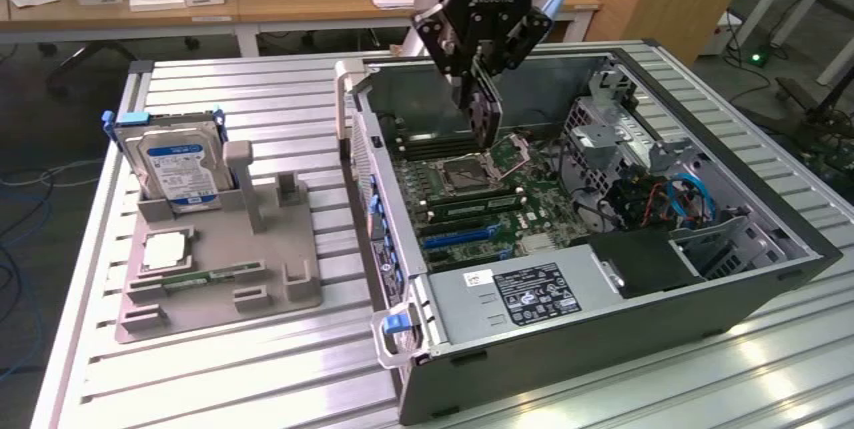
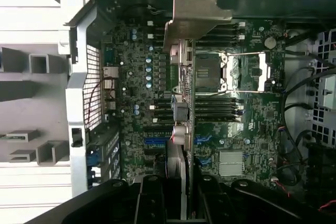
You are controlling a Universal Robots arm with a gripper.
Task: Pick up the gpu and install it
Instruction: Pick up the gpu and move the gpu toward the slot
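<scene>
Gpu (image 1: 483, 117) hangs edge-down, pinched in our part-closed pincer (image 1: 477, 71); we should keep it vertical and line its edge with the motherboard slots (image 1: 461, 234) below the pincer.

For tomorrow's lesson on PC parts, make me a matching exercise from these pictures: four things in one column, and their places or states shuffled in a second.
Things
1. gpu
2. hard drive
3. power supply
4. memory stick

Places or states
A. lies in the grey holder
B. inside the case, black label up
C. held in the gripper above the motherboard
D. stands upright in the grey holder

Pairs: 1-C, 2-D, 3-B, 4-A
</scene>
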